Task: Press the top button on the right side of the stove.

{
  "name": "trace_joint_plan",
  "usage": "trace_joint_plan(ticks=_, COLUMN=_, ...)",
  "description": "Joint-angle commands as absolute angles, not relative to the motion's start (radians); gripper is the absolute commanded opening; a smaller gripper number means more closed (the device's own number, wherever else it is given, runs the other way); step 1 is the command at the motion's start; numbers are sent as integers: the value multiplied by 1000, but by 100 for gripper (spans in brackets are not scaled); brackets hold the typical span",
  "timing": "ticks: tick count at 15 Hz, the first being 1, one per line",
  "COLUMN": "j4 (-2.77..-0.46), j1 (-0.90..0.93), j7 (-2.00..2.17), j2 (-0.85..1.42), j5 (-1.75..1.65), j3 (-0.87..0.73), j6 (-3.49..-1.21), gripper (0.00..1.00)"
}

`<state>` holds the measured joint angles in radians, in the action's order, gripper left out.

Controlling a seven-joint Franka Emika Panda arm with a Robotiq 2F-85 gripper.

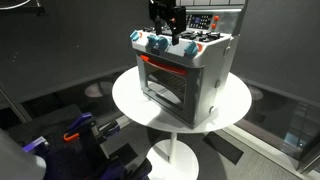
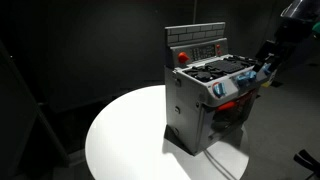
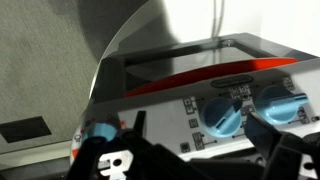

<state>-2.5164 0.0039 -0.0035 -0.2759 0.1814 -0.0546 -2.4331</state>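
Note:
The stove (image 1: 195,85) is a small silver-grey toy oven with an orange-red handled glass door, standing on a round white table; it shows in both exterior views (image 2: 195,115). Its upright back panel (image 2: 197,45) has a red button (image 2: 182,56). My gripper (image 1: 166,38) hangs just over the front row of blue-white knobs (image 1: 158,44) and at the stove's front edge in an exterior view (image 2: 268,64). In the wrist view the gripper (image 3: 200,134) is open and empty, its fingers either side of a blue knob (image 3: 220,118) and a column of small square buttons (image 3: 193,122).
The round white table (image 1: 130,95) leaves a bare rim around the stove (image 2: 120,135). Blue and purple equipment (image 1: 60,140) sits on the black stand beside the table. Dark curtains surround the scene.

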Motion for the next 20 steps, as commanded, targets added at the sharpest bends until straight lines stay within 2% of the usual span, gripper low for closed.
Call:
trace_joint_plan(ticks=1, j4=-2514, j1=0, j7=-4, j2=-276, j5=182, j3=-51, j6=-2430, gripper=100)
trace_joint_plan(ticks=9, j4=-2470, j1=-6, j7=12, j2=-268, j5=163, j3=-43, j6=-2460, gripper=100)
trace_joint_plan(ticks=20, j4=-2242, j1=-57, j7=102, j2=-111, j5=18, j3=-38, j6=-2575, gripper=100)
